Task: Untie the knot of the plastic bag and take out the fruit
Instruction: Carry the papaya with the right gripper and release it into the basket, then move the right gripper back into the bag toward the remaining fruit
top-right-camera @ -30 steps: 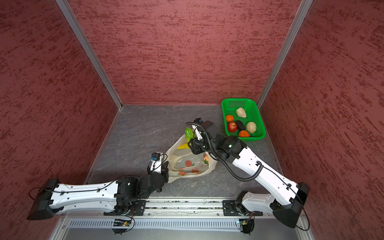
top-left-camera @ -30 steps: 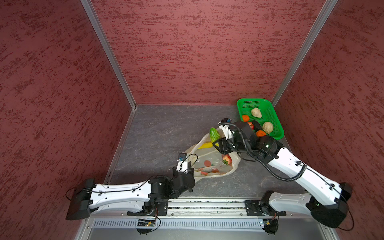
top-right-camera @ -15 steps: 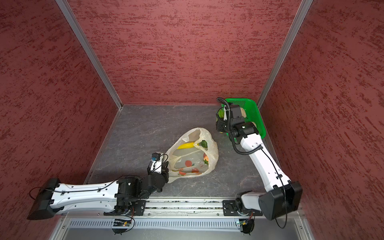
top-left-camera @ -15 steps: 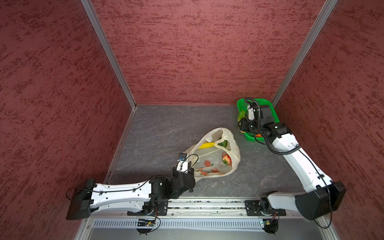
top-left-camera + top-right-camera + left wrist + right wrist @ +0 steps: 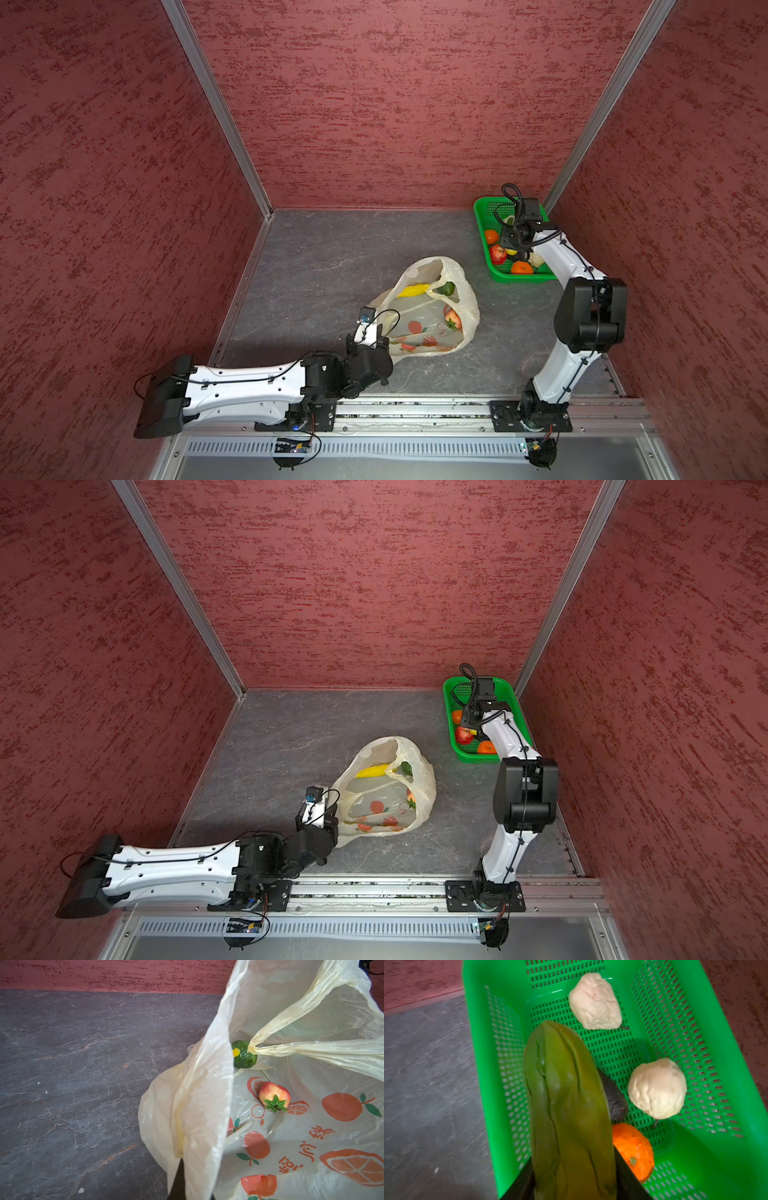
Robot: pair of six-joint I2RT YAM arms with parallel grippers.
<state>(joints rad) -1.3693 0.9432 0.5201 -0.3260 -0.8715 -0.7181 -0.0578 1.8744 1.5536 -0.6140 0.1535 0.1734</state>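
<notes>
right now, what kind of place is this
Likely a lab robot test cell: red textured panels box in a slate-look tabletop, with the left arm and right arm bolted to a metal rail.

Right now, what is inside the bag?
Inside the bag lie a banana, a round green fruit and a red fruit with a leafy cap. Anything under its folded wall is covered and cannot be seen.

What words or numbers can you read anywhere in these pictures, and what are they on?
On the plastic bag, beside its printed oranges: a short row of orange Chinese-looking characters, tilted; I cannot read them for sure.
On the green basket and the fruit: no words, numbers or labels show.
</notes>
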